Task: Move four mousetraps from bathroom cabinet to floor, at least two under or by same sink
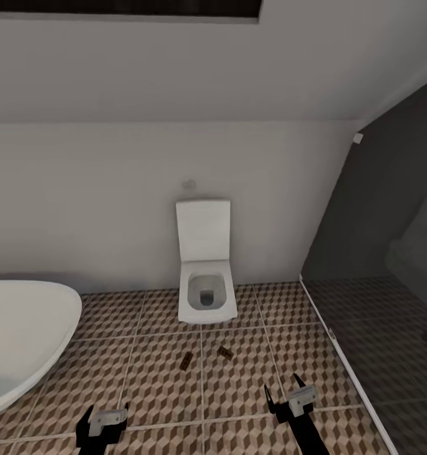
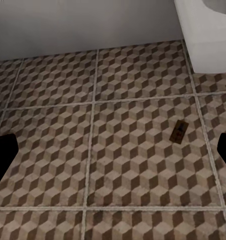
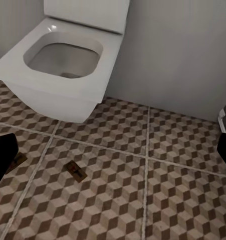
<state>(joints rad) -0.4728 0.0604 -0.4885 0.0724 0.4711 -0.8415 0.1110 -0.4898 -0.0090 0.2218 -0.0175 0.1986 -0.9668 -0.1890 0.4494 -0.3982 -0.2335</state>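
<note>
Fingers of the right gripper stand spread wide with bare floor between them, holding nothing; the 2 dark prongs rise from a pale grey wrist block at the bottom of the head view. The left gripper sits lower at the frame edge, and its 2 dark fingers are likewise parted and empty. In each wrist view the fingertips show as black shapes at opposite edges, well apart.

Beyond the fingers, 2 mousetraps lie flat on the bathroom floor. One mousetrap rests just left of a pale grout line, and the other mousetrap lies just right of that line. They are near each other but not touching, and both sit in front of the toilet. The left wrist view shows a trap as a small brown board with dark wire. The right wrist view shows a trap near the toilet's base, with another brown piece partly hidden by a black fingertip.

The white toilet hangs against a pale wall with its lid raised. A white bathtub curves in at the left. A dark glass partition closes off the right.
</note>
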